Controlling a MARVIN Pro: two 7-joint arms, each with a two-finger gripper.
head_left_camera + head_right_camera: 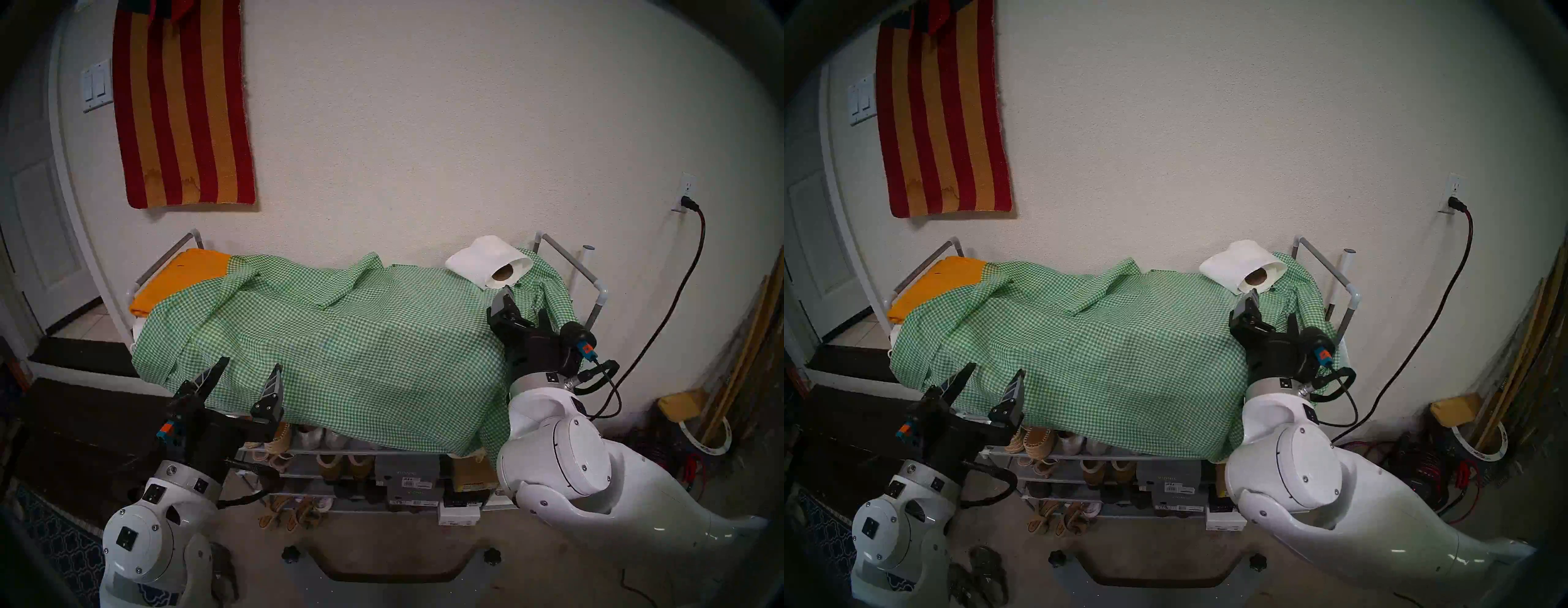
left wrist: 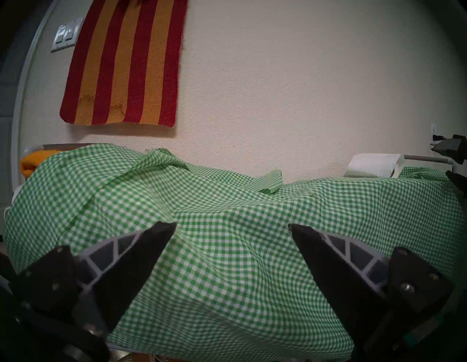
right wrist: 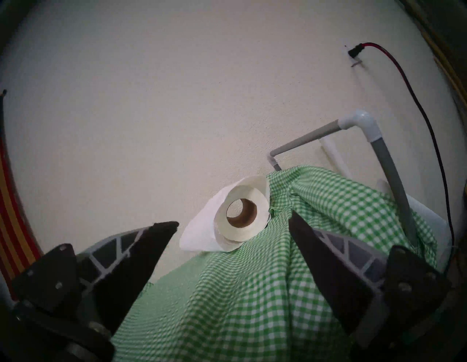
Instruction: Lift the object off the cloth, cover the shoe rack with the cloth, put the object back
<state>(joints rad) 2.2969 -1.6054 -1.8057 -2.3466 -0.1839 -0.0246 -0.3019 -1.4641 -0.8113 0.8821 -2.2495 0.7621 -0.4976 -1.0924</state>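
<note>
Gingham cloth [image 1: 339,339] is draped over the shoe rack [image 1: 594,293]. Just before the cloth's near edge, the left gripper [image 1: 248,375] is held spread and empty. Farther right, the right gripper [image 1: 524,308] is likewise released, with the tissue roll [image 3: 240,217] lying on the cloth just beyond its fingertips.

White tissue roll [image 1: 492,263] lies on gingham cloth [image 1: 339,339] draping the shoe rack [image 1: 594,288].

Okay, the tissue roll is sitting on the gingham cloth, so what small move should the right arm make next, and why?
Probably draw the right tool back a little further and stop. The tissue roll lies on the gingham cloth draped over the shoe rack, and both that tool and the left tool are open and empty, so the job looks done.
</note>
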